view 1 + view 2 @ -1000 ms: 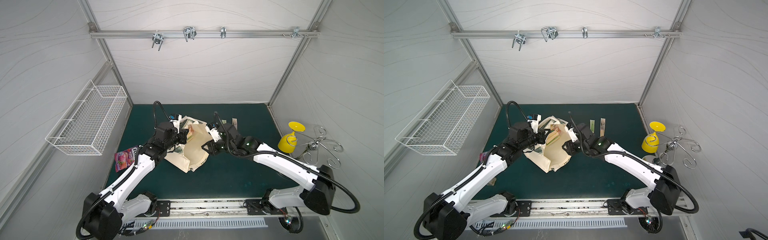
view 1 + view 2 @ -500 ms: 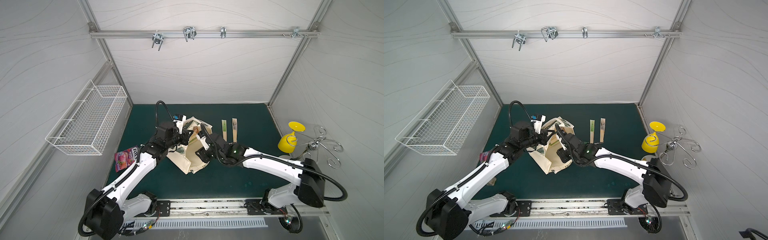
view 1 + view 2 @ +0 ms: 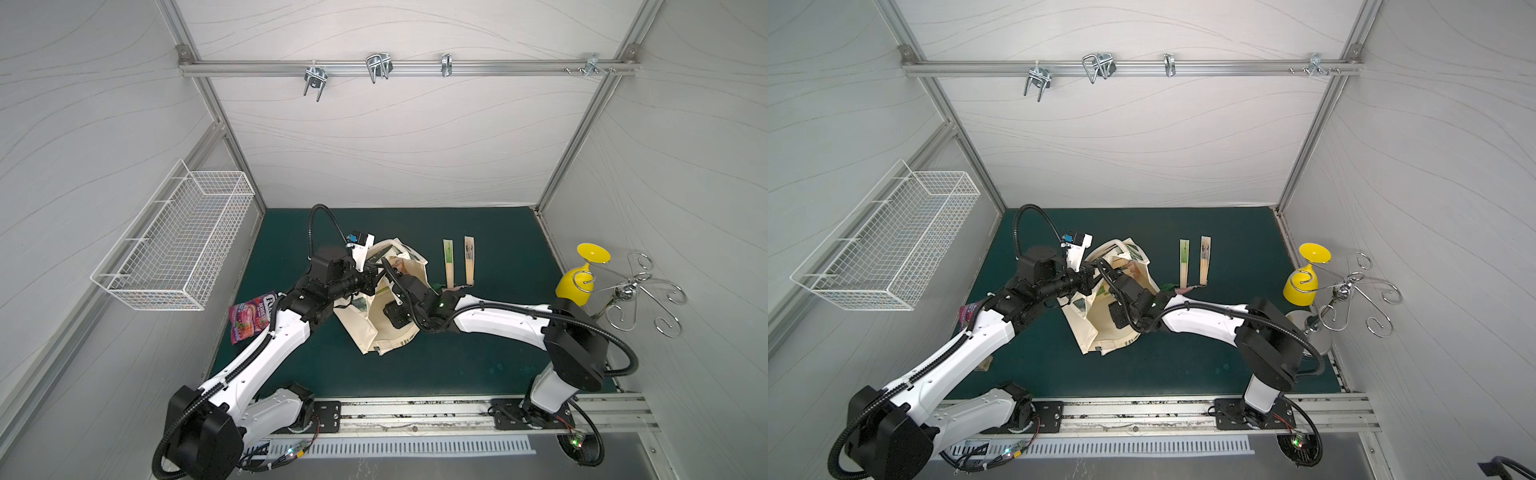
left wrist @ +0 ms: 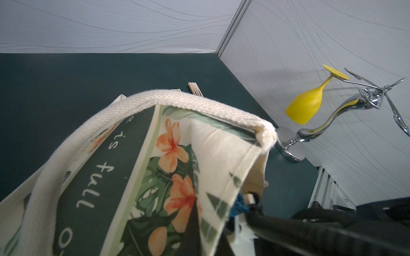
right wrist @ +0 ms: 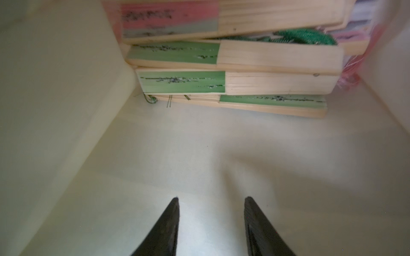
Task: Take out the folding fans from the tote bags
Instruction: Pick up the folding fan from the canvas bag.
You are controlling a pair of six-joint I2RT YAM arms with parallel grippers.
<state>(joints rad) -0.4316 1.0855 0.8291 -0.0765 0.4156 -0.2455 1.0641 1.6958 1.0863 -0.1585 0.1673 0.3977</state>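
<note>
Step in hand: reach-in for the next fan, no grasp yet. The tote bag (image 3: 362, 332) lies near the centre of the mat (image 3: 498, 353), a bit toward 10 o'clock. Two folding fans (image 3: 448, 264) are already out. They lie side by side on the mat at 2 o'clock of the tote, clear of it, with tassels toward 6 o'clock. The task looks early, since a whole pile is inside.

The left gripper (image 3: 376, 272) sits at the tote's 11 o'clock rim. Canvas covers the lower left and middle of the left wrist view, so its fingers are hidden. It is pressed together, and going by the top views it pinches the rim to hold the mouth open.

The right gripper (image 5: 212, 199) is inside the tote, its arm reaching in from the 4 o'clock side. Its jaws are spread partway with nothing between them, only bare lining under the tips. The stack of fans (image 5: 233, 57) lies ahead against the far inner wall, well apart from the tips. Green-topped fans are nearest, a pink one is behind, and a green tassel (image 5: 304, 36) lies across the pile. The view is slightly blurred.

Next move, as a judgement:
- Drive forward to the nearest green fan (image 5: 273, 104).
- Straddle its thin edge at the bamboo end and close.
- Back out toward 4 o'clock and lay it beside the two.

The left side has to hold the mouth up throughout. The risks are pinching two fans at once, snagging a tassel, or dragging the lining.

The snack packet (image 3: 249, 318) at 9 o'clock of the mat is not involved.
</note>
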